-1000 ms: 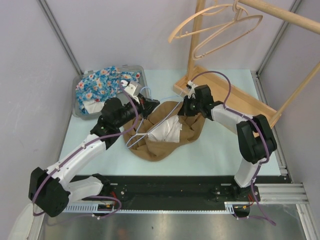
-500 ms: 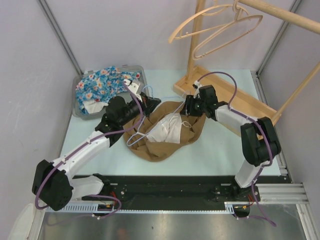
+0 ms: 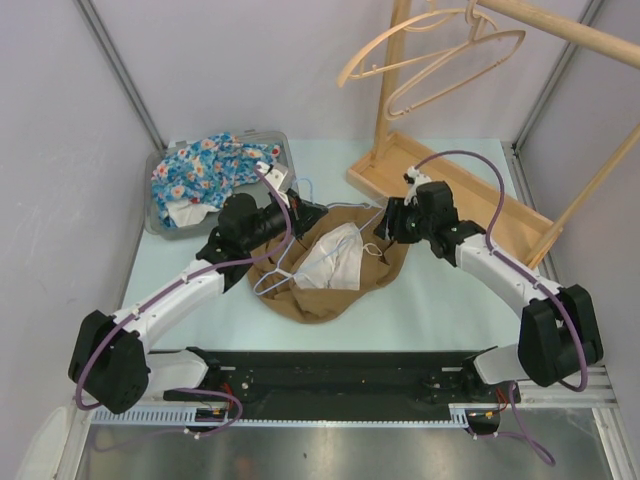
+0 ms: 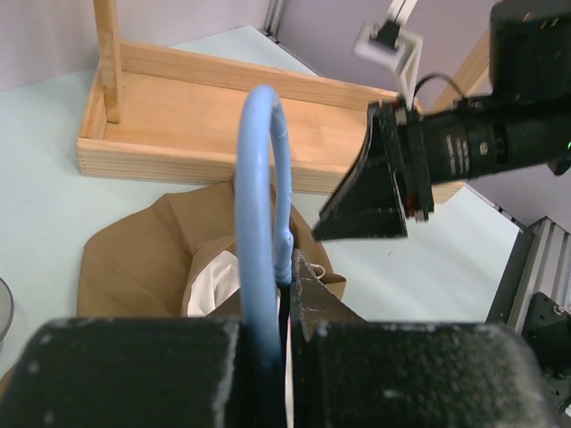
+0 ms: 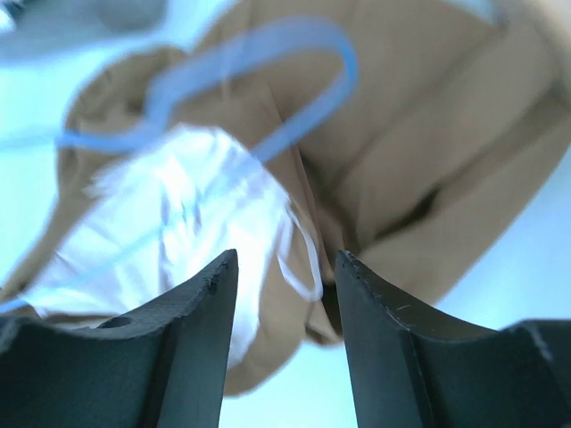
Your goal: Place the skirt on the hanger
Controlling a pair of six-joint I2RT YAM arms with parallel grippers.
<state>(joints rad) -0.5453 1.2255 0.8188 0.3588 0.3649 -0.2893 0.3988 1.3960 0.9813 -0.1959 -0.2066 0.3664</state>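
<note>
— Where is the skirt sitting?
— I'm seeing the brown skirt [image 3: 330, 297] lying directly beneath both grippers. My left gripper [image 4: 287, 267] is pinching the blue wire hanger [image 4: 259, 178] near its hook. My right gripper [image 5: 285, 259] is hovering just above the fabric, fingers spread.
— Any advice?
— I'm planning to catch one brown layer, not the white lining [image 5: 196, 205], while holding the hanger steady.

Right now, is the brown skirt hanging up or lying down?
Lying down: the skirt sits crumpled in a heap on the table.
</note>
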